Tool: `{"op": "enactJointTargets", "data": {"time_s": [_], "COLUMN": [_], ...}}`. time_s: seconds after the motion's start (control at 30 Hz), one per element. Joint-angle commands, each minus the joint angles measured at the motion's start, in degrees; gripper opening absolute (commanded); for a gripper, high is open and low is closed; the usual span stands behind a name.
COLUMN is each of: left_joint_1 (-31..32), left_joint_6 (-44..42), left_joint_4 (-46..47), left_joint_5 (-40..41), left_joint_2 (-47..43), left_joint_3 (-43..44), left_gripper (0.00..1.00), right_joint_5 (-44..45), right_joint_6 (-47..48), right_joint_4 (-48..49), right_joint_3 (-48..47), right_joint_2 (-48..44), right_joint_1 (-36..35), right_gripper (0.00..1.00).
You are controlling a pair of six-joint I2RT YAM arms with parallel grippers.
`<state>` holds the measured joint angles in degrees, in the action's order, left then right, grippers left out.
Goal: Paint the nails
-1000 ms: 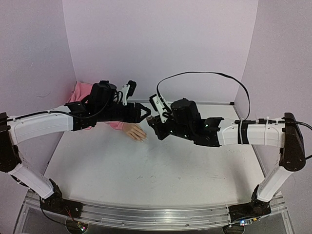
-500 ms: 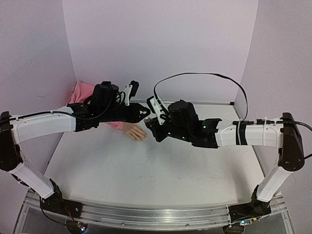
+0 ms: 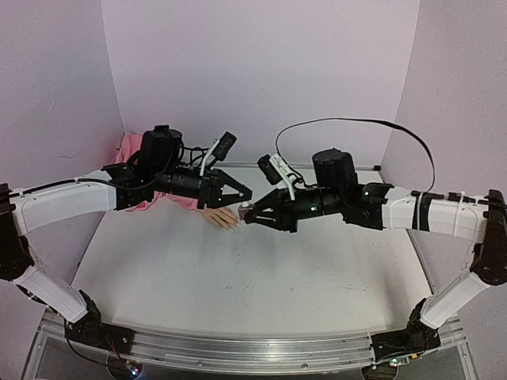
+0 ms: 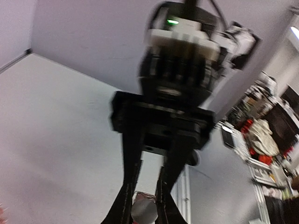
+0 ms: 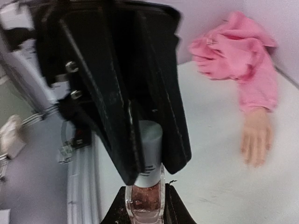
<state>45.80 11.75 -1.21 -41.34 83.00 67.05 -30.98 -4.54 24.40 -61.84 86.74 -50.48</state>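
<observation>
Pinkish bottle (image 5: 145, 205): clenched at its glass base by the right gripper (image 3: 250, 216), apparently held off the table (image 3: 238, 277).
White cap (image 5: 150, 140): pinched between the closed fingers of the left gripper (image 3: 244, 195), likely so one arm braces while the other unscrews.
Nails (image 5: 255, 160): on the mannequin hand (image 5: 256, 135), lying flat near the table's far left corner, within reach; too small to judge.
Pink sleeve (image 5: 238, 56): bunched into that corner.

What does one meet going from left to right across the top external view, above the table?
pink sleeve → mannequin hand → polish bottle → right arm's white forearm. The left gripper and right gripper overlap the bottle, so they are left out.
</observation>
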Motion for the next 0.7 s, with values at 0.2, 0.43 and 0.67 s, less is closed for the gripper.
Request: {"op": "enactJointTargets", "data": {"time_s": [0.2,0.43,0.67], "left_joint_1": [2.5,2.5,1.9], "left_joint_6": [-6.0,-2.6,2.7], "left_joint_4": [2.9,2.9,2.8], "left_joint_5": [-27.2,-15.2,5.5], "left_joint_2": [-6.9,-9.6,-14.2], "left_joint_3": [1.3,-1.3,-6.2], "left_gripper": [0.0,0.39,0.85], "right_joint_5": [-37.4,-23.4,5.8], "right_joint_6": [-0.2,0.4,2.4], "right_joint_4": [15.0,14.0,8.9], "right_joint_3": [-0.1,2.9,3.8], "right_joint_2": [-5.9,-8.2,-6.8], "right_joint_1": [-0.8,-0.8,-0.8], "right_gripper": [0.0,0.0,0.0]}}
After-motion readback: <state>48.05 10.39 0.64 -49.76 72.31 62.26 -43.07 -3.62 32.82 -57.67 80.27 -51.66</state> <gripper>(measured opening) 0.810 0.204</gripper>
